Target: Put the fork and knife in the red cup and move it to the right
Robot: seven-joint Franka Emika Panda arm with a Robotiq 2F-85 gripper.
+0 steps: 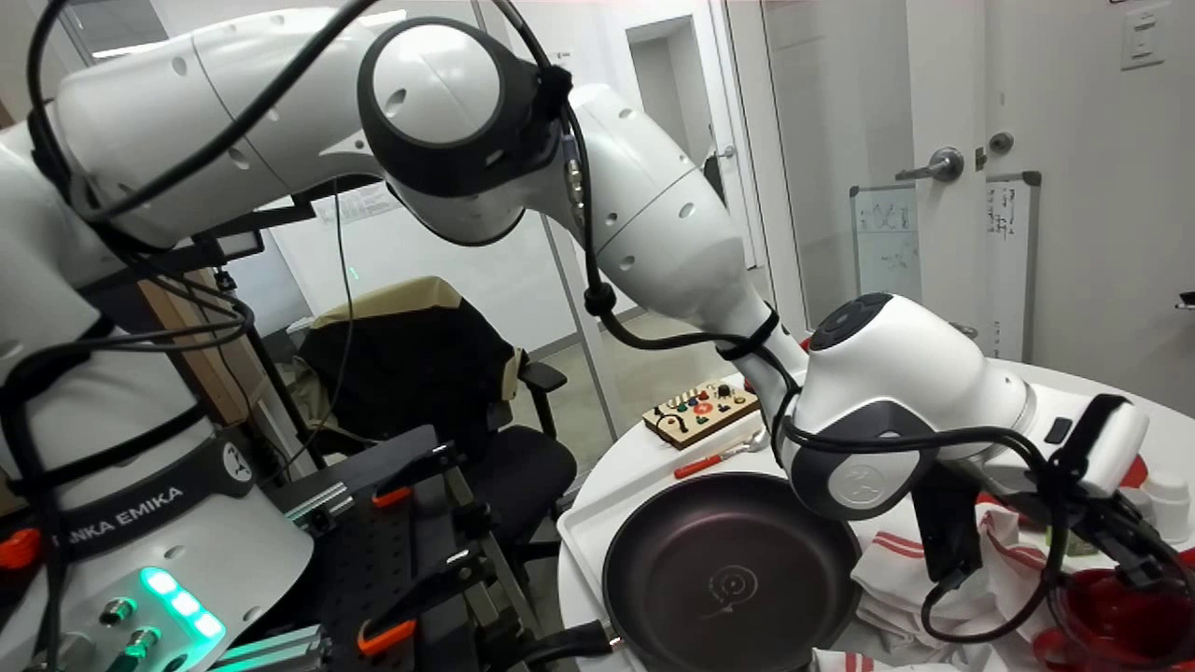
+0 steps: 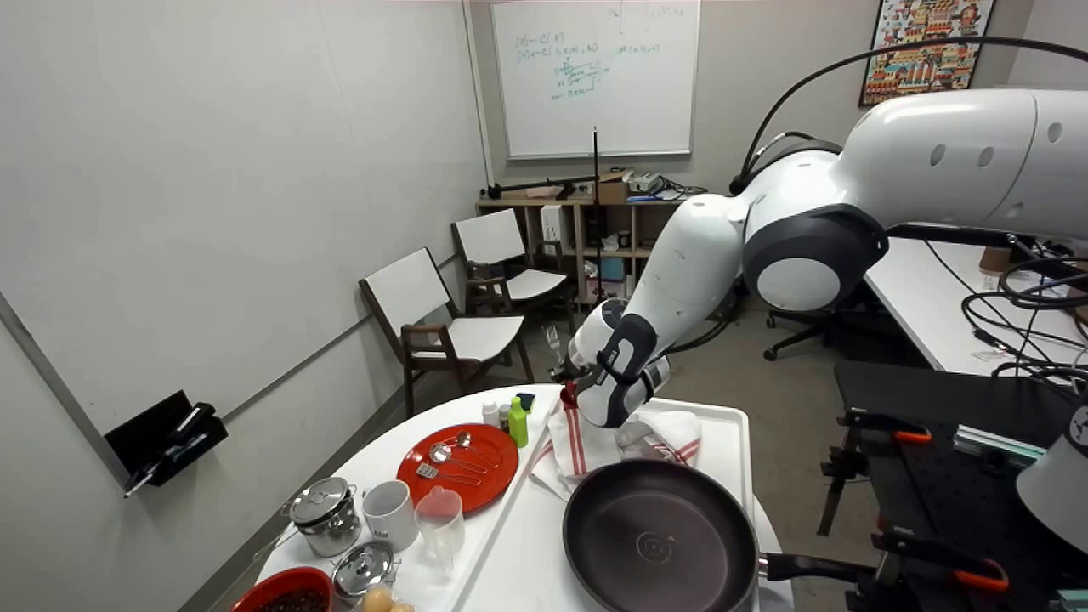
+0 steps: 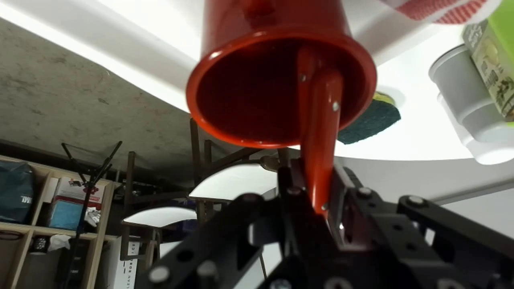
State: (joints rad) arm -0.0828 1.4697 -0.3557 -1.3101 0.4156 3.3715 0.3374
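The red cup (image 3: 225, 132) has its wide, dark mouth facing my wrist camera. It appears in an exterior view at the lower right (image 1: 1130, 621) and in an exterior view at the tray's far end (image 2: 568, 396). My gripper (image 3: 316, 176) is above the mouth, shut on a red-handled utensil (image 3: 323, 140). The handle's rounded end reaches into the cup. A second red handle shape (image 3: 307, 76) lies beside it; I cannot tell whether it is another utensil or a reflection. Fork or knife cannot be told apart. Another red-handled utensil (image 1: 700, 465) lies on the table.
The black pan (image 1: 733, 560) stands on the white tray (image 2: 738, 429) beside a white towel with red stripes (image 2: 586, 442). A sponge (image 3: 369, 122), a green bottle (image 2: 518, 423) and pale bottles (image 3: 461, 80) are near the cup. The red plate (image 2: 497, 489) holds small utensils.
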